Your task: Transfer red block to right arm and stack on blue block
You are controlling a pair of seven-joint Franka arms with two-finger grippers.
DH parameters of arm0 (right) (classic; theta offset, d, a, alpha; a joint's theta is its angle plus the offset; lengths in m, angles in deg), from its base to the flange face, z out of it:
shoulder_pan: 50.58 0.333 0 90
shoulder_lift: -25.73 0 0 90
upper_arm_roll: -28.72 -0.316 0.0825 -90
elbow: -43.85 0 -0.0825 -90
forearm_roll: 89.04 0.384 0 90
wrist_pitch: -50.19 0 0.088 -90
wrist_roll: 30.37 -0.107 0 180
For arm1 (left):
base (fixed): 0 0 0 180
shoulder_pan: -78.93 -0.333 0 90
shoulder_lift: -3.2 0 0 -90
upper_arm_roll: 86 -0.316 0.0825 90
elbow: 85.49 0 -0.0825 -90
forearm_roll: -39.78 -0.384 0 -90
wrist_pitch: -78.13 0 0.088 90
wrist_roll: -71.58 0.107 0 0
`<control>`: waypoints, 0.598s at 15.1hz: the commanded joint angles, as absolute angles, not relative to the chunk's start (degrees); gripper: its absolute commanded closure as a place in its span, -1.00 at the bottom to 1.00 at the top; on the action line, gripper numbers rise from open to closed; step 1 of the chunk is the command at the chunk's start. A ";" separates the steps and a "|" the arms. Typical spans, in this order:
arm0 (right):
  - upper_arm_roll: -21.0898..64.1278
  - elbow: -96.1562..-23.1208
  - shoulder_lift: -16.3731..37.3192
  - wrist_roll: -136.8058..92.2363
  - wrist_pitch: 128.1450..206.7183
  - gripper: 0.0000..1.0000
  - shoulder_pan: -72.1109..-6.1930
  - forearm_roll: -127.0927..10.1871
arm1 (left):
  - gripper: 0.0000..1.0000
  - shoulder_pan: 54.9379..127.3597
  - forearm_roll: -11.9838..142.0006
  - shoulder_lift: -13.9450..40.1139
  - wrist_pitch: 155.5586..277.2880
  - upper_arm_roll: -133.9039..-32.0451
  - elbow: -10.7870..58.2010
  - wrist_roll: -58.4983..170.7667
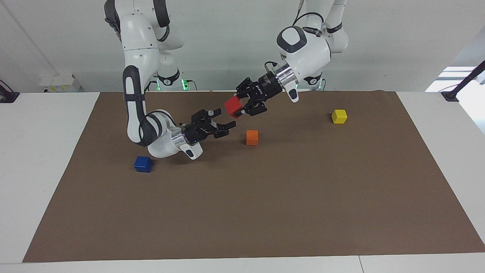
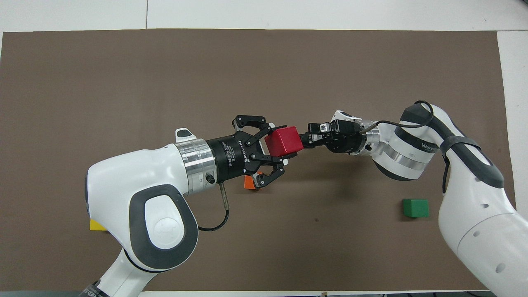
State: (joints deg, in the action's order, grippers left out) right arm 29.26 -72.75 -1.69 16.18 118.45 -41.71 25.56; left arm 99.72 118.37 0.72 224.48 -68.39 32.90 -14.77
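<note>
left claw (image 1: 240, 107) is clamped on the red block (image 1: 232, 105), which i hold in the air above the brown mat (image 1: 265, 212). from overhead, the block (image 2: 283, 140) sits between my fingertips, with the outer links splayed to either side. the block is tilted, one corner lowest. it hangs over the mat near the orange block (image 1: 252, 137), which lies on the mat below my claw and is half covered by it in the overhead view (image 2: 248, 182).

right claw (image 1: 224, 129) is spread wide, holding nothing. it points at the red block from the right arm's end of the table. in the overhead view its tip (image 2: 304, 139) meets the edge of the block; in the facing view the fingertips sit just below the block, with a small gap showing. i cannot tell whether they touch it.

block positions on the mat:
- blue block (image 1: 143, 164): flat on the mat, toward the right arm's end, beside the right arm's elbow and apart from it. the right arm hides it in the overhead view.
- yellow block (image 1: 339, 116): toward the left arm's end, well apart from both claws; only a corner shows from overhead (image 2: 97, 225).
- green block (image 2: 415, 208): visible from overhead only, near the right arm, closer to the robots than the red block.
</note>
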 commanded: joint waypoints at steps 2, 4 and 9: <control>29.16 -72.52 -1.96 18.32 120.14 -0.97 -40.29 27.32 | 1.00 101.08 115.29 3.80 227.19 -68.95 30.97 -14.82; 29.16 -72.52 -1.96 18.67 120.41 -0.97 -40.03 27.32 | 1.00 101.08 114.06 6.09 227.19 -68.86 29.21 -14.82; 29.16 -72.52 -1.96 19.02 121.46 -0.10 -39.94 27.32 | 1.00 102.22 113.96 6.80 228.15 -68.86 28.85 -14.64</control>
State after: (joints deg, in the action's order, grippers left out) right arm 29.26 -72.74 -1.71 17.44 120.22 -40.31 25.73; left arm 100.65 114.57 6.18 226.39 -68.33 29.84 -14.64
